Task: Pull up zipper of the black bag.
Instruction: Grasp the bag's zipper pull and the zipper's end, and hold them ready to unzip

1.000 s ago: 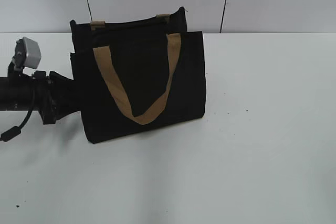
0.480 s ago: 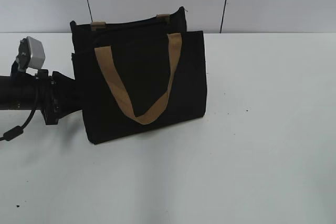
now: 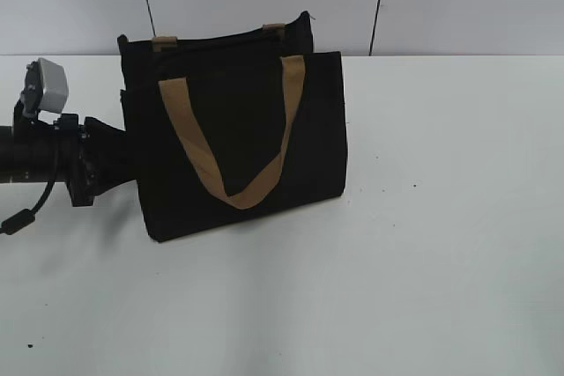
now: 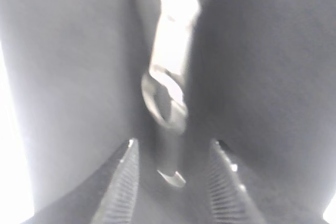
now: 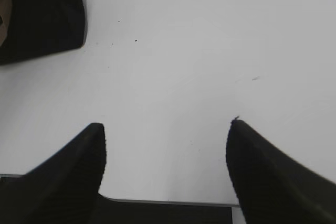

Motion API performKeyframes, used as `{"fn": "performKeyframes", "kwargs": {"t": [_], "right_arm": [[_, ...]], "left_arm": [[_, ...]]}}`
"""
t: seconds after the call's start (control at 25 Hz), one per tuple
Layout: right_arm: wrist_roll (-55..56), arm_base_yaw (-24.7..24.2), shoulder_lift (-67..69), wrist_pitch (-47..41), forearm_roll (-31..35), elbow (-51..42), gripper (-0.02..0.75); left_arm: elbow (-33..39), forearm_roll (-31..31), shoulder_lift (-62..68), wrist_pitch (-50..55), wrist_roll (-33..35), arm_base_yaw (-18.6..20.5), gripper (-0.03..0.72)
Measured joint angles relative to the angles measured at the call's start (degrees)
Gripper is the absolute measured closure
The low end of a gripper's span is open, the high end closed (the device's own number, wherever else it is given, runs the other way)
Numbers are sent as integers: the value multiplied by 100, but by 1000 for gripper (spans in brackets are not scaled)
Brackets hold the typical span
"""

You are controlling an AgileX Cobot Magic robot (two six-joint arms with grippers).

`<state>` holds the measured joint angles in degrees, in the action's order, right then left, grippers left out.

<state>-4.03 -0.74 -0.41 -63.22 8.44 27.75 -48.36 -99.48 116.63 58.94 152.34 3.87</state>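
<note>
Left claw (image 4: 170, 182) at the black bag (image 3: 238, 143) left end has backed off slightly, closing, straddling the zipper (image 4: 168, 87) pull, ungrasped; right claw (image 5: 165, 174) released over desk (image 5: 210, 51).

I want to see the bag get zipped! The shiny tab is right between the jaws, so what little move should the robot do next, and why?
Probably close the left gripper on the pull tab. In the left wrist view the silvery tab hangs between the two jaws, which stand apart on either side of its lower end, so nothing grips it yet. The right gripper is open over bare table, away from the black bag.
</note>
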Motion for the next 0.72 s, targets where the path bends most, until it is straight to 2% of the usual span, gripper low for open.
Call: {"fn": "performKeyframes", "kwargs": {"t": [0.24,0.48,0.72], "right_arm": [[4,0,0,0,12,0,193],[4,0,0,0,17,0,193],[4,0,0,0,22,0,193]], "left_arm": [[-102,12,0,170,-126,98,348],[-408,6,4,137,-493,98,405],[-409,6,4,-39,-765,98,409]]}}
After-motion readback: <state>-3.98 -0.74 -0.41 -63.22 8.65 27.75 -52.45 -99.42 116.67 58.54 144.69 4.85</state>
